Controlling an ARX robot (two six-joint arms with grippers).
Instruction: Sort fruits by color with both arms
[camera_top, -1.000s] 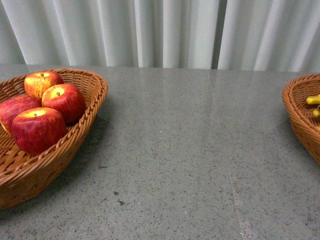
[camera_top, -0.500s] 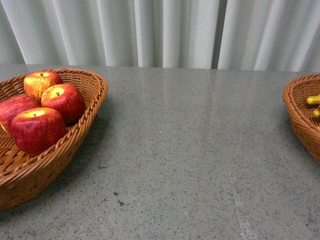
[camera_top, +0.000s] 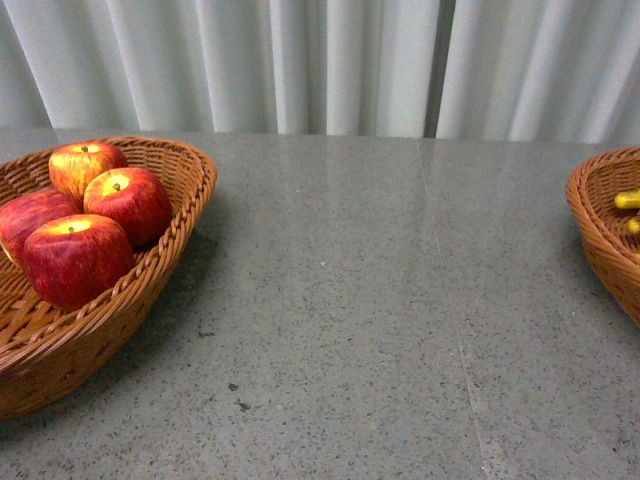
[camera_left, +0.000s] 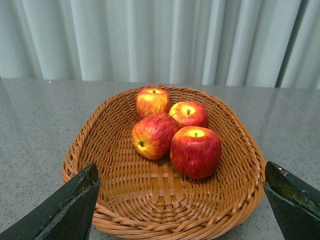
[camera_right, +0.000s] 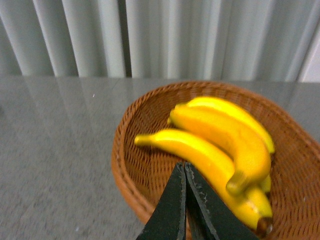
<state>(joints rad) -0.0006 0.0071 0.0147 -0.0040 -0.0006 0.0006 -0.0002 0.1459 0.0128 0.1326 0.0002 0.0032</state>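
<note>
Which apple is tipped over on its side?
The apple at the front left of the bunch in the left wrist view: its stem end points sideways, while the other three show their yellow tops facing up.

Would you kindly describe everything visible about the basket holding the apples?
The apple basket is an oval, shallow tray of brown woven wicker with a braided rim, sitting flat on the grey speckled table at the robot's left. Four red apples cluster toward its far end, touching one another; its near half is bare weave. The open left gripper is near its front rim.
</note>
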